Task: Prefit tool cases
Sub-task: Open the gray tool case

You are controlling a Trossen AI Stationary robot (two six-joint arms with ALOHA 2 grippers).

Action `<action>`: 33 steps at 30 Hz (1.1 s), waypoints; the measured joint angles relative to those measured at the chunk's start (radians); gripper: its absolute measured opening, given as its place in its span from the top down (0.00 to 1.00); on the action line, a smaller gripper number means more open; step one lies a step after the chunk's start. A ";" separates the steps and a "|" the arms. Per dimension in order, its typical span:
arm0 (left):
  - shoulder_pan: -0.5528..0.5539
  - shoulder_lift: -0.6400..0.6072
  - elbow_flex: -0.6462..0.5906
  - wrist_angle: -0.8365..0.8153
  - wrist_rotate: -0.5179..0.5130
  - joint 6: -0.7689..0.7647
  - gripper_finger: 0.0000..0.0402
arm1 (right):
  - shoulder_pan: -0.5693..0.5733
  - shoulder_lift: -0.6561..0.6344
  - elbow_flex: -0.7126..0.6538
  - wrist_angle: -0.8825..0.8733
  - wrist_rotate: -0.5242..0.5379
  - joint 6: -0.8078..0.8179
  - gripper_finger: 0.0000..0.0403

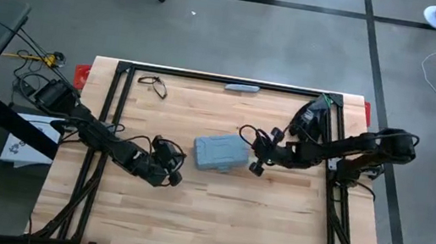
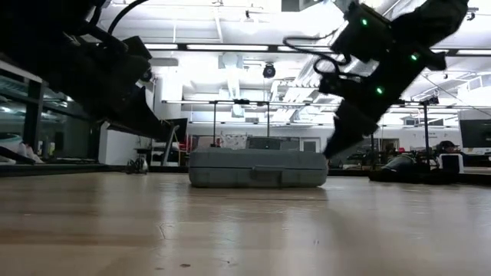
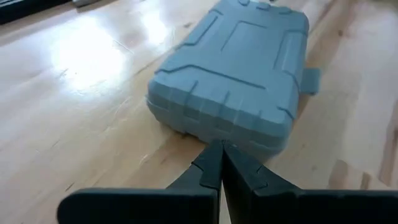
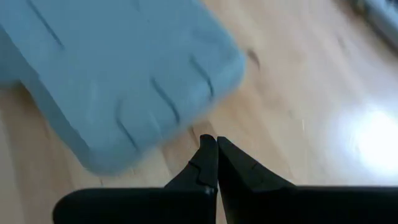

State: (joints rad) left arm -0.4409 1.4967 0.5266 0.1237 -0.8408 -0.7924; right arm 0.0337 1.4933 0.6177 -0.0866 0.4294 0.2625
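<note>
Case (image 1: 221, 152) lies shut, no legible writing; left pincer (image 1: 174, 172) & right pincer (image 1: 255, 167) closed, empty, flanking it.

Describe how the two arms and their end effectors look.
Both arms are dark, jointed, with loose black cables looping along them. The left end effector and right end effector each end in two black fingers that taper to a point. In the low view, small green lights glow on the right arm.
</note>
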 joint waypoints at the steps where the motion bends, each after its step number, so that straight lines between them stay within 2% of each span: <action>1: 0.003 0.000 0.000 -0.001 0.002 0.000 1.00 | 0.000 0.000 -0.017 0.009 0.000 0.016 1.00; 5: 0.017 0.000 0.000 -0.001 0.017 0.000 1.00 | 0.000 0.000 -0.077 0.062 -0.007 0.066 1.00; 10: 0.043 0.047 0.000 0.028 0.023 -0.001 1.00 | 0.000 -0.001 -0.112 0.126 -0.074 0.096 1.00; 21: 0.110 0.265 0.001 0.335 0.144 0.056 1.00 | 0.011 -0.002 -0.112 0.186 -0.113 0.096 1.00; 25: 0.125 0.279 0.001 0.347 0.190 0.062 1.00 | 0.013 -0.002 -0.111 0.189 -0.127 0.097 1.00; 33: 0.128 0.272 0.001 0.348 0.187 0.064 1.00 | 0.013 -0.002 -0.111 0.207 -0.150 0.104 1.00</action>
State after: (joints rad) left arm -0.3133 1.7691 0.5274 0.4713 -0.6537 -0.7288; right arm 0.0467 1.4910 0.5068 0.1201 0.2795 0.3660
